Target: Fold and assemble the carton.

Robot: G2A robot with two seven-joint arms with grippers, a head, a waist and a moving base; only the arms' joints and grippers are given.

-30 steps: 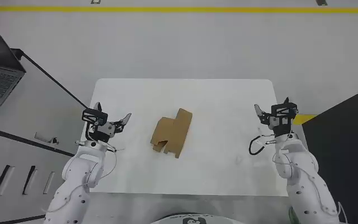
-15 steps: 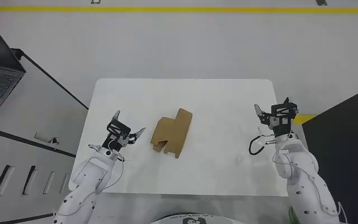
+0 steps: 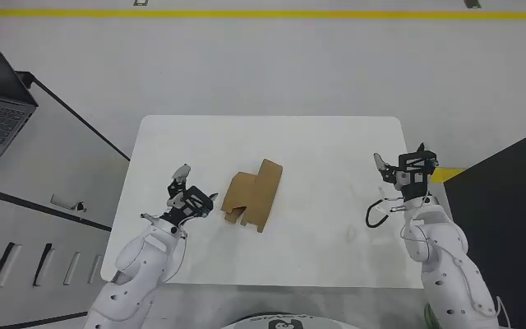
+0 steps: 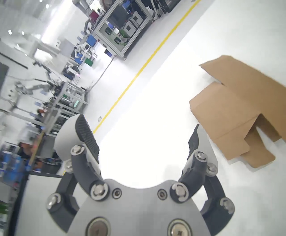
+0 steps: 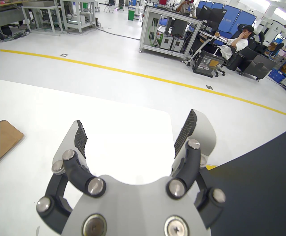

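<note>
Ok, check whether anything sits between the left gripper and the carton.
Nothing visible does. Only bare table lies between the left gripper, jaws apart, and the carton.

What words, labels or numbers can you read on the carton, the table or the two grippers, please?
carton: plain brown card, no print visible.
table: plain white, no markings.
left gripper and right gripper: no labels or numbers visible.
blue panel in the room behind: small white lettering, too small to read reliably.
</note>
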